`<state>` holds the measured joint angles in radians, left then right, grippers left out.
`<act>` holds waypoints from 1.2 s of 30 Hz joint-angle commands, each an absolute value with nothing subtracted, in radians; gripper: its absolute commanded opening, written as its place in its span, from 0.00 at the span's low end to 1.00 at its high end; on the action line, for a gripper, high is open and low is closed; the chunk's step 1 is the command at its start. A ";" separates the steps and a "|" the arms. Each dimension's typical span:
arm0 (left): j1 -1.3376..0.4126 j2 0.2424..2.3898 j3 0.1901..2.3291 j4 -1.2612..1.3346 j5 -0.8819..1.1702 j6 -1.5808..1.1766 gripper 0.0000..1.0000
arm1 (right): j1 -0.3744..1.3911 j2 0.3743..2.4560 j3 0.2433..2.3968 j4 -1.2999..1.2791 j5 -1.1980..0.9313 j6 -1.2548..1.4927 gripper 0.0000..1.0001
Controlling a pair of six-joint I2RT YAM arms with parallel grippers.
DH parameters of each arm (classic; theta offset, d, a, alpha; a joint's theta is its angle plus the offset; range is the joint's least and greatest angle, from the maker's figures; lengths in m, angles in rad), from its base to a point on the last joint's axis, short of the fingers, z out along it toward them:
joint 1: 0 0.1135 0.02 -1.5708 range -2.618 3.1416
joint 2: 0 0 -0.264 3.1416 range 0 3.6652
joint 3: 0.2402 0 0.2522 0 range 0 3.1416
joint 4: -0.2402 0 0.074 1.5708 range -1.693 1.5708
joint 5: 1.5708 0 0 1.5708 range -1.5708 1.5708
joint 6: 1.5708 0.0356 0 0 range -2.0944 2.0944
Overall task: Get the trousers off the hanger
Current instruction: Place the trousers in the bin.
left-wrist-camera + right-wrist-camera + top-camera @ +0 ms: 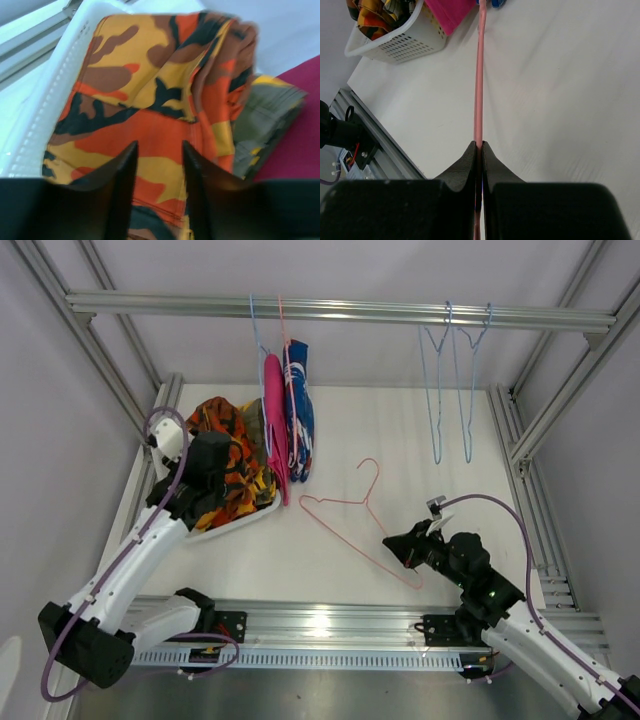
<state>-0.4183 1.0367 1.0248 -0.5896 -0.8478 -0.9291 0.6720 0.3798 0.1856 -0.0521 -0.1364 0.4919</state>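
Five wire hangers are counted: two bare blue ones, the inner blue hanger (437,430) and the outer blue hanger (467,430); one pink hanger (479,90); and two loaded hangers (258,330). Trousers number four in plain sight: the magenta pair (272,410), the blue-and-white pair (300,410), the orange camouflage pair (150,130) and the yellow-and-dark camouflage pair (265,120). There may be more beneath those in the heap, which cannot be made out. There is one white basket (405,42), one rail (350,312), and two robot arms, the left arm (140,555) and the right arm (480,575).
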 commanded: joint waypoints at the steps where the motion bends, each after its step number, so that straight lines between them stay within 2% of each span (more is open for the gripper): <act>1: -0.408 1.042 1.009 -0.623 -0.838 -1.038 0.40 | 0.670 0.368 0.178 -0.046 -0.127 0.466 0.00; 3: -0.408 1.045 1.003 -0.615 -0.844 -1.045 0.24 | 0.670 0.368 0.178 -0.044 -0.130 0.466 0.00; 5: -0.408 1.045 1.003 -0.614 -0.859 -1.048 0.13 | 0.670 0.374 0.176 -0.037 -0.135 0.465 0.00; 6: -0.407 1.042 1.000 -0.603 -0.864 -1.048 0.05 | 0.670 0.374 0.176 -0.035 -0.135 0.466 0.00; 8: -0.400 1.046 0.994 -0.585 -0.855 -1.037 0.01 | 0.670 0.379 0.176 -0.028 -0.138 0.466 0.00; 14: -0.351 1.155 0.999 -0.526 -0.810 -1.037 0.01 | 0.670 0.380 0.179 -0.031 -0.141 0.463 0.00; 24: -0.318 1.491 1.062 -0.462 -0.562 -1.080 0.01 | 0.670 0.379 0.186 -0.038 -0.129 0.457 0.00; 29: -0.319 1.506 1.029 -0.466 -0.515 -1.097 0.01 | 0.670 0.379 0.186 -0.040 -0.132 0.457 0.00; 33: -0.324 1.422 1.025 -0.506 -0.531 -1.072 0.01 | 0.670 0.379 0.186 -0.034 -0.135 0.462 0.00; 34: -0.327 1.370 1.035 -0.529 -0.538 -1.062 0.05 | 0.672 0.379 0.186 -0.034 -0.133 0.463 0.00; 35: -0.334 1.343 1.054 -0.538 -0.546 -1.051 0.19 | 0.670 0.379 0.186 -0.035 -0.130 0.463 0.00; 36: -0.336 1.316 1.063 -0.546 -0.545 -1.016 0.27 | 0.670 0.379 0.187 -0.041 -0.127 0.462 0.00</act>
